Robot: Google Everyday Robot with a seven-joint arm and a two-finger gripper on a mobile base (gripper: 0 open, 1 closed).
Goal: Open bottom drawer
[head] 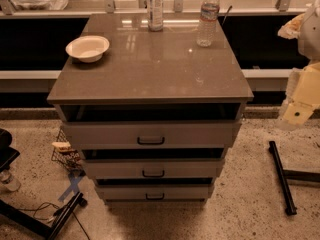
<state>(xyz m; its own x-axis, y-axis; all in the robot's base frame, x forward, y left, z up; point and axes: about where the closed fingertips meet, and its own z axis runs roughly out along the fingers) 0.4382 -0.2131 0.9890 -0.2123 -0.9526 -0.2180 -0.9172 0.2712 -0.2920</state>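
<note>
step: approach | gripper (299, 109) at 3 o'clock — its state I cannot tell | next: reach bottom drawer (120, 192) handle (155, 196) — 6 o'clock

We find no word, number or brand that we can read. The tall bottle (155, 8) at the back of the cabinet top (150, 69) wears a pale label and the water bottle (208, 18) a band, both illegible. The gripper (298, 113), at the right edge, shows no legible marking.
</note>
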